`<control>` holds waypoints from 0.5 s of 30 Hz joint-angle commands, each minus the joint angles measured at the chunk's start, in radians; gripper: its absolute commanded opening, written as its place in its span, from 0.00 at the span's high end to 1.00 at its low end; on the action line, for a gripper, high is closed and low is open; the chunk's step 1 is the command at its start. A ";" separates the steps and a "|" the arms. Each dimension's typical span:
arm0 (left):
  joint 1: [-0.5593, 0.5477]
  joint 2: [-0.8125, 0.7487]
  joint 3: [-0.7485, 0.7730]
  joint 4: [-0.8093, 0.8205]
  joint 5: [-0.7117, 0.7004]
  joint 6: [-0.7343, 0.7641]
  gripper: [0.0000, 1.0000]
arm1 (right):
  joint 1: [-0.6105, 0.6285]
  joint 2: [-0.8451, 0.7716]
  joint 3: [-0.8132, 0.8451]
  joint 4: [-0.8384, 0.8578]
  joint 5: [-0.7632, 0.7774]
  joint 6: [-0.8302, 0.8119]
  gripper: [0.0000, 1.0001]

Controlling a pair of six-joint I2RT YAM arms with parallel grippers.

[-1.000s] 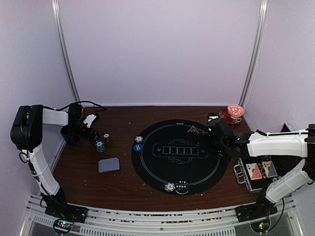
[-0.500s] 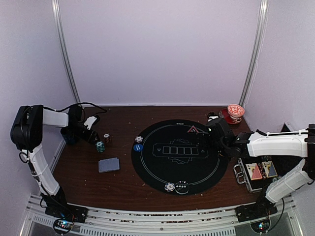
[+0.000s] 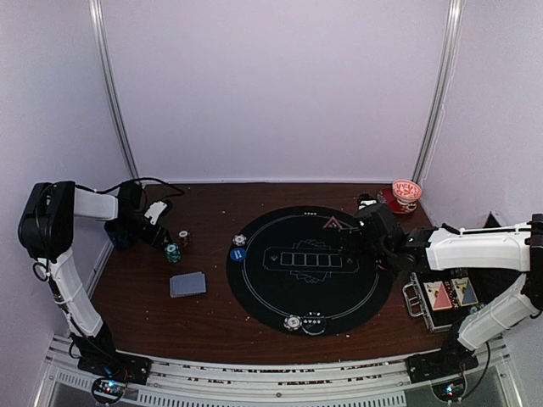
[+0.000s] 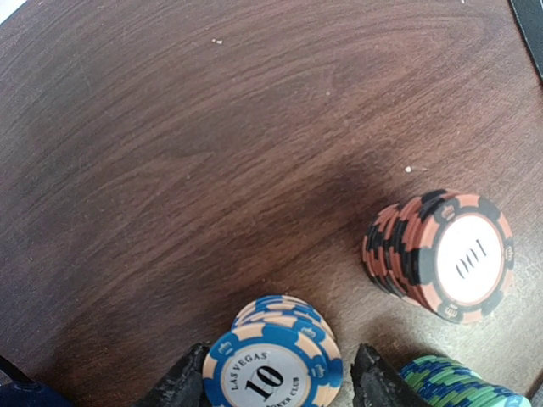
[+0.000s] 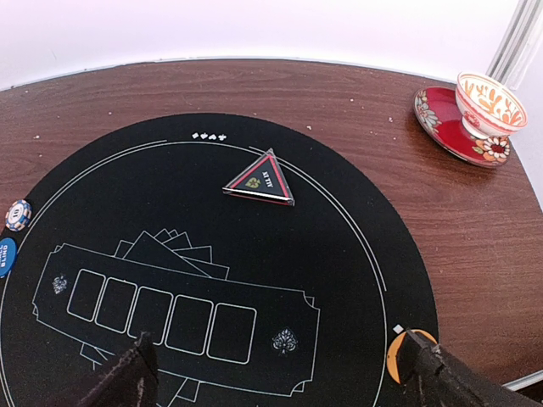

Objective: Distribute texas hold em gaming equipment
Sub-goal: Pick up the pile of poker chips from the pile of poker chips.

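In the left wrist view a blue-and-white chip stack [image 4: 273, 365] marked 10 stands between my left gripper's [image 4: 280, 386] fingers, with small gaps either side; it is open. A red stack [image 4: 441, 254] and a teal stack [image 4: 458, 386] stand to its right. From above, the left gripper [image 3: 155, 227] is at the table's far left, near the teal [image 3: 173, 253] and red chips [image 3: 184, 238]. Grey-blue cards [image 3: 187, 283] lie nearer. My right gripper [image 5: 280, 381] is open and empty above the black mat [image 5: 356, 220], with an orange disc [image 5: 399, 356] by its right finger. The red triangle marker [image 5: 261, 180] lies further on.
A blue disc [image 3: 237, 253] and a white chip [image 3: 240, 241] sit at the mat's left edge, and more chips [image 3: 293, 322] at its near edge. A red-patterned cup and saucer [image 3: 406, 193] stands back right. A metal case [image 3: 445, 297] lies under the right arm.
The left wrist has shifted slightly at the far left. The right arm has not moved.
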 commanded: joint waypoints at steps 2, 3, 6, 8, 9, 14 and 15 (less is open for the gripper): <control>0.008 -0.040 -0.014 0.041 0.025 -0.003 0.42 | 0.004 0.001 0.004 -0.004 0.027 -0.010 0.00; 0.009 -0.044 -0.015 0.043 0.026 -0.004 0.42 | 0.004 0.001 0.004 -0.004 0.027 -0.010 0.00; 0.008 -0.051 -0.020 0.051 0.024 -0.007 0.42 | 0.004 0.002 0.005 -0.004 0.026 -0.010 0.00; 0.009 -0.053 -0.021 0.056 0.014 -0.007 0.43 | 0.004 0.002 0.005 -0.004 0.025 -0.009 0.00; 0.009 -0.053 -0.022 0.059 0.011 -0.008 0.43 | 0.005 0.001 0.004 -0.004 0.025 -0.010 0.00; 0.008 -0.047 -0.023 0.063 0.005 -0.009 0.45 | 0.005 0.004 0.005 -0.004 0.025 -0.010 0.00; 0.008 -0.046 -0.022 0.063 0.003 -0.008 0.46 | 0.004 0.003 0.005 -0.004 0.025 -0.010 0.00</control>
